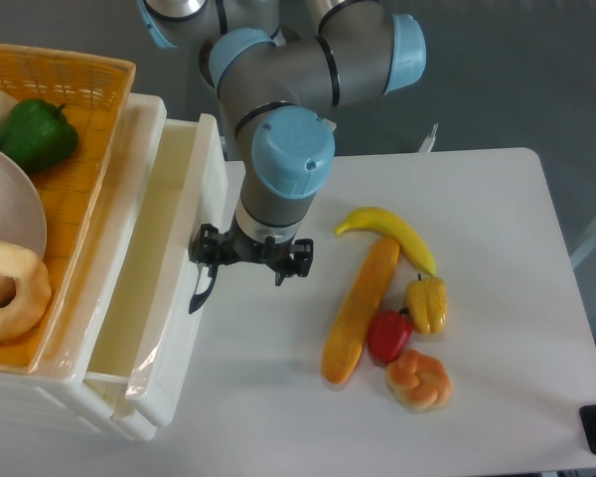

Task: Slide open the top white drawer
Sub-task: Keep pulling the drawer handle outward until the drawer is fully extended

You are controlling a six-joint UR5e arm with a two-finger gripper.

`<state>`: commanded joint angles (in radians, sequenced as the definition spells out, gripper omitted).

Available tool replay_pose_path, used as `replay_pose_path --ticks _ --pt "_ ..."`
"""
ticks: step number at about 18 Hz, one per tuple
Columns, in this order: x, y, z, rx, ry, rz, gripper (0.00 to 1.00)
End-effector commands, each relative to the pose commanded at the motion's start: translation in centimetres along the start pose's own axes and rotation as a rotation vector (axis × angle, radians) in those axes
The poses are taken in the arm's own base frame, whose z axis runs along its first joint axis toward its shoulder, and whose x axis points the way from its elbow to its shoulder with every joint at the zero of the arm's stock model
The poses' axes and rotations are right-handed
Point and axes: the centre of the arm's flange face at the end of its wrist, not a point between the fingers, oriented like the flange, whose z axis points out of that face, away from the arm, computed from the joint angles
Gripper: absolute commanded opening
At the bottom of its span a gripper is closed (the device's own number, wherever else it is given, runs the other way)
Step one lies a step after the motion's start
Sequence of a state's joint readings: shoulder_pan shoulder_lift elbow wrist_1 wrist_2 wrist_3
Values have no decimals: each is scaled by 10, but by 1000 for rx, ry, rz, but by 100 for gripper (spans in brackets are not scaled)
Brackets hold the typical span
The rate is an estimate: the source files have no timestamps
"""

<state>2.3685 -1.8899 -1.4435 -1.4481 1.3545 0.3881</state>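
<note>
The top white drawer stands pulled out to the right from the cabinet, and its cream inside shows empty. Its front panel carries a curved black handle. My gripper hangs under the blue-capped wrist right beside the front panel, pointing down. Its fingers look spread apart, and the left fingertip is at the handle's upper end. I cannot tell whether it touches the handle. The wrist hides little of the gripper.
An orange woven basket on the cabinet holds a green pepper, a plate and a donut. On the table to the right lie a banana, a long orange loaf, a yellow pepper, a red pepper and a pastry.
</note>
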Motion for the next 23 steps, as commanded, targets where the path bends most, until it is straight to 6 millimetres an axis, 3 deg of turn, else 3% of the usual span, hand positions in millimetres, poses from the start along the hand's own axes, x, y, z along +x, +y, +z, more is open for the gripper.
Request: replay_pose_path --ticks 23 --pt "-53 6 -16 23 -13 1 100"
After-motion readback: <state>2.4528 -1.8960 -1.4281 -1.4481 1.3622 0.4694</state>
